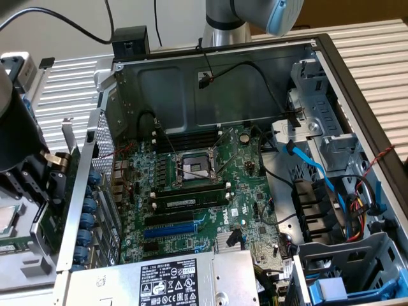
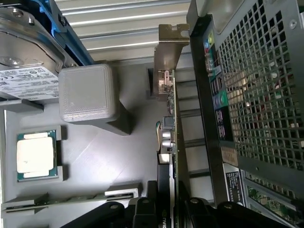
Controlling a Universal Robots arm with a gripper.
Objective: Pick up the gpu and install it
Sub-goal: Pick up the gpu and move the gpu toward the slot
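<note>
The end effector gripped one gpu edge-on, closed on its lower end, just outside the open case's perforated rear wall. One loose processor lay on the bench nearby, well apart from the card.

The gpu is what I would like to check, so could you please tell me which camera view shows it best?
The wrist view: the gpu runs edge-on up the picture's middle, with its silver bracket, components and black shroud visible, beside the case's mesh wall. The exterior view shows only a green sliver of it behind the arm, outside the case.
</note>
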